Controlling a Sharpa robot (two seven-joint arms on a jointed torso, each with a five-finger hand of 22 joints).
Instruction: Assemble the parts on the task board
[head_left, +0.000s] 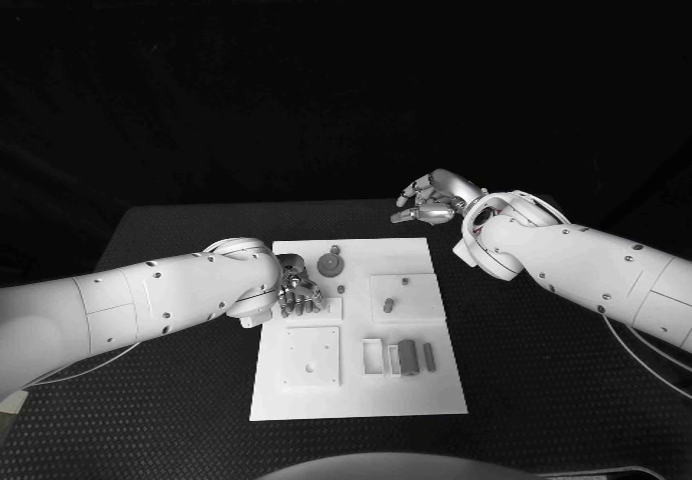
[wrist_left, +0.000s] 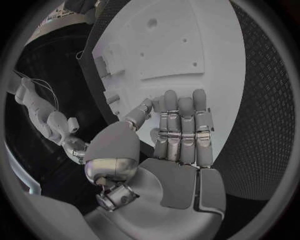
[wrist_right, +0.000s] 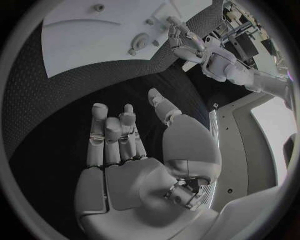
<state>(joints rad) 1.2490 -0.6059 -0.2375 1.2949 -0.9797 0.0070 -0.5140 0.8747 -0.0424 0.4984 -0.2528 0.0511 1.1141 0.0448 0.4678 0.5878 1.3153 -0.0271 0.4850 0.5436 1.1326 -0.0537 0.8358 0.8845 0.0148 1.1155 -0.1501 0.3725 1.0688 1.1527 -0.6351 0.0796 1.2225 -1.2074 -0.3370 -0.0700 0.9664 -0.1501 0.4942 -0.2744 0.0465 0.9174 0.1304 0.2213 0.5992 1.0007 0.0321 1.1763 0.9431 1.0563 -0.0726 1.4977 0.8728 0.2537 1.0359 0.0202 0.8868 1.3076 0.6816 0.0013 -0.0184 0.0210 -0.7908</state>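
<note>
Left robot hand holding a small grey part, right one empty, parts lying on the board.

We see the board (head_left: 361, 395) at the frame's centre on the bench (head_left: 173, 400), with grey parts (head_left: 408, 356) grouped at its lower right and a round part (head_left: 330, 264) near its top. Our left robot hand (head_left: 299, 287) holds a small grey part over the board's upper left; our right robot hand (head_left: 428, 199) hangs released above the board's upper right corner.
</note>
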